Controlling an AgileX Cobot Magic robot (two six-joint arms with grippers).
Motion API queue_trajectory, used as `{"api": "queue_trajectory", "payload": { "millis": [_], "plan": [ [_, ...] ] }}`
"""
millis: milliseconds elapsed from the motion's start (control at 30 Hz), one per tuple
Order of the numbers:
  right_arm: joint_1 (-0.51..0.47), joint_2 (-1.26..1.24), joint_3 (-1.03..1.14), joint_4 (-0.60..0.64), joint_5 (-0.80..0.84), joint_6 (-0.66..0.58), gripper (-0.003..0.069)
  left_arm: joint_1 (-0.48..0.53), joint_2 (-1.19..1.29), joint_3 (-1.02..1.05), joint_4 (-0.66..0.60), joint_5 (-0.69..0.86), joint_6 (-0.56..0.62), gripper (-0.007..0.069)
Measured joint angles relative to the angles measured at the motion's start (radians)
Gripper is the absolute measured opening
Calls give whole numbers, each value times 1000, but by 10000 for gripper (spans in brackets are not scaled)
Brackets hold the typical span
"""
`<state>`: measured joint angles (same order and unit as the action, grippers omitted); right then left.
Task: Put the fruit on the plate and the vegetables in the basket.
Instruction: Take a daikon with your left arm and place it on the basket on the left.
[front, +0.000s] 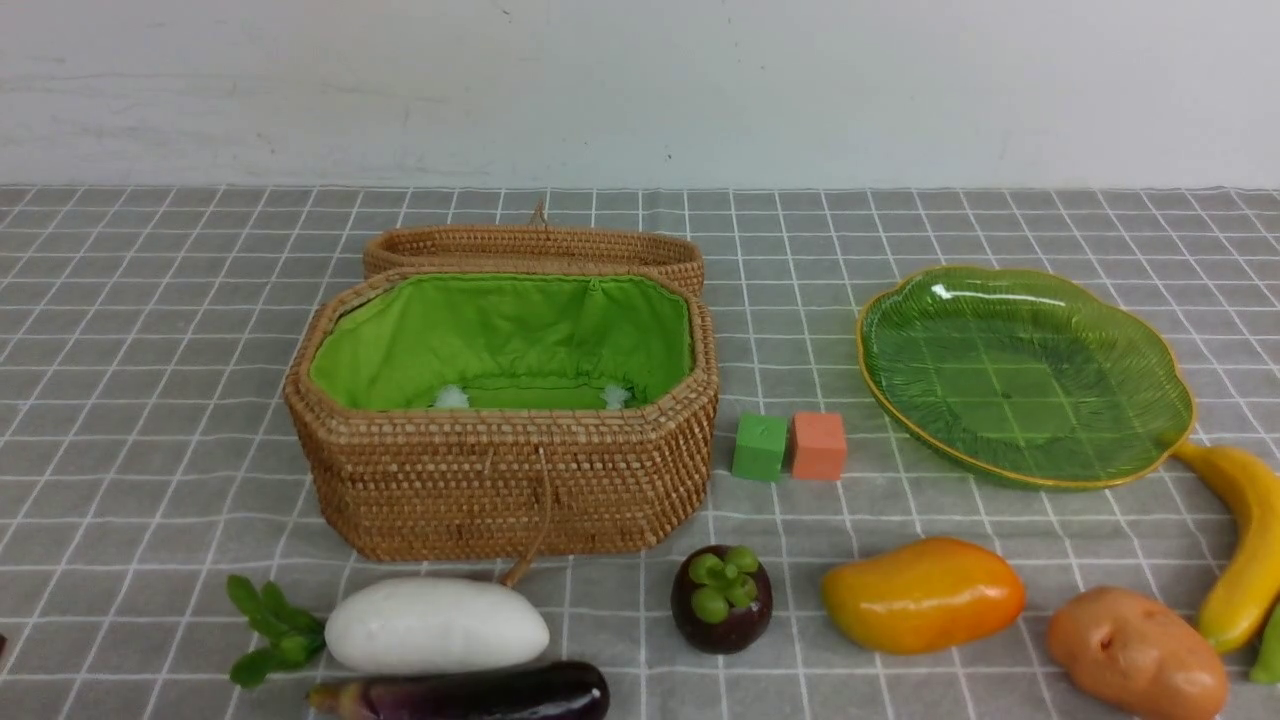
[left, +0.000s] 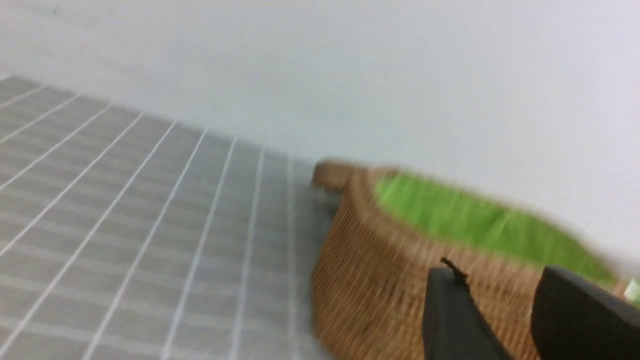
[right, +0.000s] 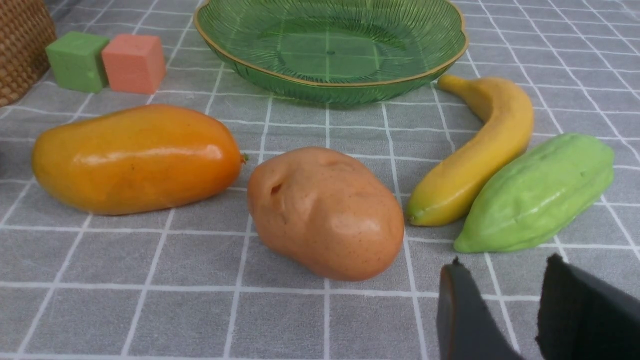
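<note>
Right gripper (right: 505, 315) and left gripper (left: 510, 320) sit parted, empty, as far as your blurred left view shows. Mango (right: 137, 157) lies near the plate (right: 330, 84), beside the potato (right: 325, 212). It looks glossy, probably light and slippery, so pinch across its middle.

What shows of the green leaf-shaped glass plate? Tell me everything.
The shallow, translucent green glass plate is leaf-shaped and ribbed, with a scalloped edge and thin gold rim. It lies flat and empty on the grey checked tablecloth, right of the woven basket. The yellow banana reaches its near right edge; contact is unclear.
</note>
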<state>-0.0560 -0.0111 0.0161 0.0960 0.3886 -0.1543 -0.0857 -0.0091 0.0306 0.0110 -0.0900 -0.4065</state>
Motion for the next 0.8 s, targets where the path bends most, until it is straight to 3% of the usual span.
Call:
{"api": "queue_trajectory", "payload": {
  "millis": [200,333,600,800],
  "plan": [
    [0,0,0,0,0,0,241,0,0,-27,-11,2,-58,239],
    [0,0,0,0,0,0,241,0,35,-157,-11,126,-65,239],
    [0,0,0,0,0,0,241,0,335,-478,-11,541,-65,239],
    [0,0,0,0,0,0,241,0,483,-510,-11,565,-72,239]
  ]
}}
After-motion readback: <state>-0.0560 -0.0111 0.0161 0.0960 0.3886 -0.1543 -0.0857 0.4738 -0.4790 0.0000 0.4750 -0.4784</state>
